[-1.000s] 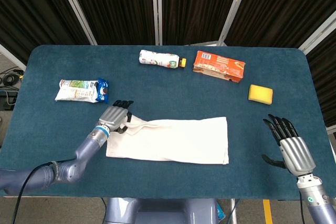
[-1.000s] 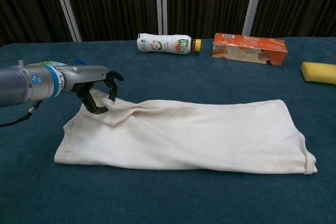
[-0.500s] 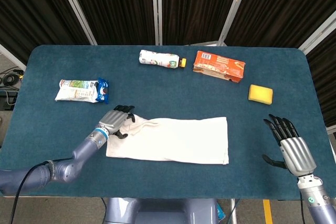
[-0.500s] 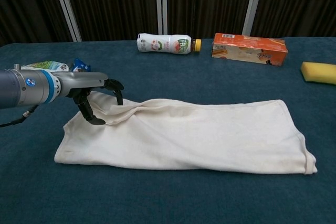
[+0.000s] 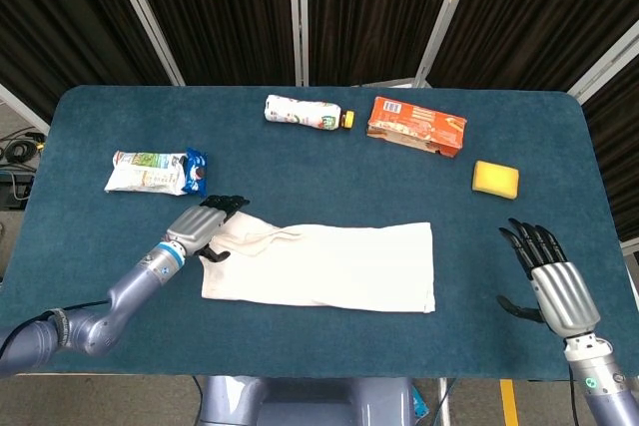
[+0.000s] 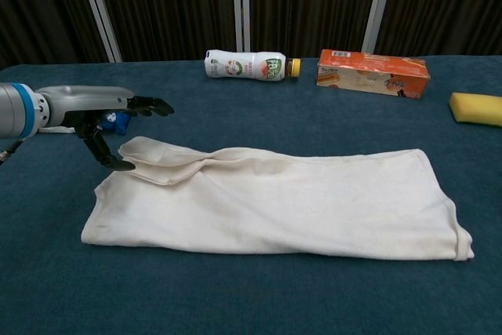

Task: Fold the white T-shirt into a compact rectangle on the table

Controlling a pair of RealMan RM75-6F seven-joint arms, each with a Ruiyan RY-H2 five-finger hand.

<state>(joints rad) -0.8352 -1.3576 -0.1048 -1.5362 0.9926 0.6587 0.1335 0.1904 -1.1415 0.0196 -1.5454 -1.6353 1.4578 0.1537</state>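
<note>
Letting go is the change here: the left hand (image 6: 98,119), which a second ago had its fingers curled into the far-left corner of the white T-shirt (image 6: 274,202), has drawn back off the cloth and now hovers just beside that corner with fingers spread and nothing in them. The corner it dropped lies as a small turned-over flap, doubled onto the shirt rather than flat. The shirt itself sits as a long band on the table (image 5: 329,172), towards the near edge, with its right end squared off and its left end rumpled. The right hand (image 5: 551,281) hangs well to the right of the shirt, released, fingers apart, much as before. Beyond the shirt lie a snack packet (image 5: 157,172), a bottle (image 5: 305,113), an orange carton (image 5: 416,126) and a yellow sponge (image 5: 495,179). Judging by this, one tidy-up of the left edge has ended; the band is not yet a compact rectangle, so an end-over-end fold likely remains
</note>
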